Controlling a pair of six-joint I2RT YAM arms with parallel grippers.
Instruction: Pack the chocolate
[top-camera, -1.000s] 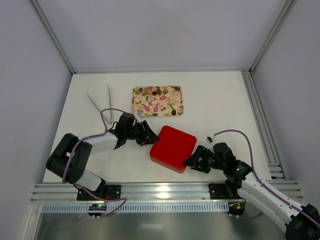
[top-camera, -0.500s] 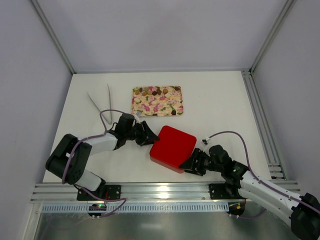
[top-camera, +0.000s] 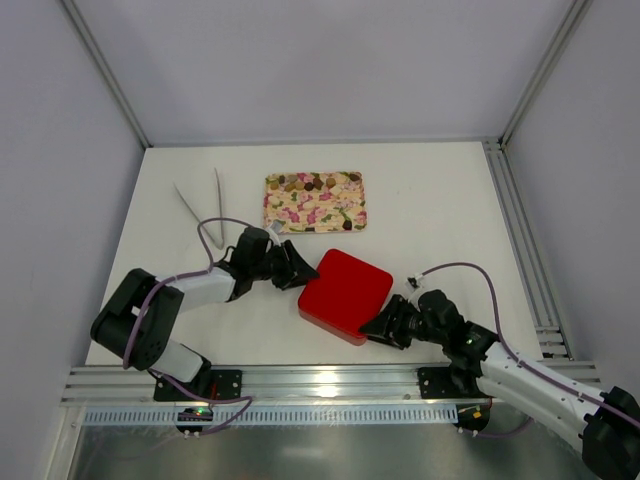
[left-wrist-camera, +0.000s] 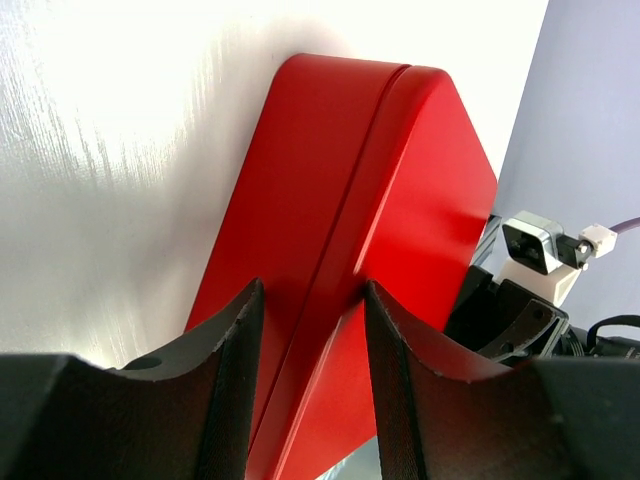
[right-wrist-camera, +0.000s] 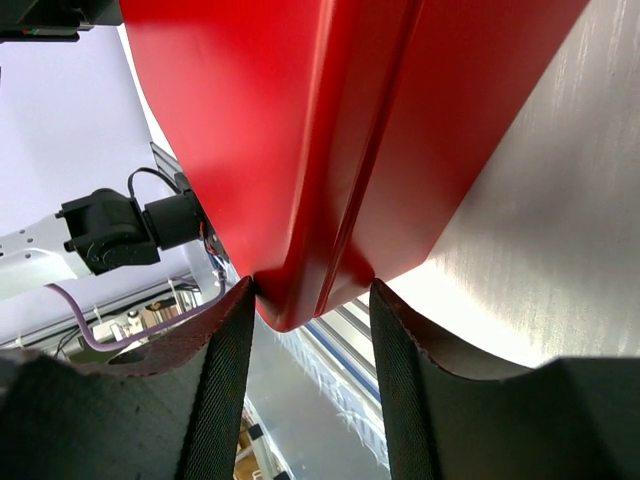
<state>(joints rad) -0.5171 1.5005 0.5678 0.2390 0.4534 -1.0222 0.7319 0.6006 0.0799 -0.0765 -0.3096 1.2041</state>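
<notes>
A glossy red square box sits cornerwise between the arms: the left gripper pinches its far-left side, the right gripper its near-right corner. The small brown chocolate pieces lie farther off, on the flowered rectangular tray.

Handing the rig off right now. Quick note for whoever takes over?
Left gripper: fingers clamped on the far-left side of the red box.
Right gripper: fingers straddle the near-right corner, apparently touching both sides.
Red box: closed, lying between the two arms.
Chocolates: every piece in view sits on the flowered tray behind the box. Tongs lie left of the tray, not held.
Done: nothing visibly packed.
Left: open the box, move the chocolates in, close it.
</notes>
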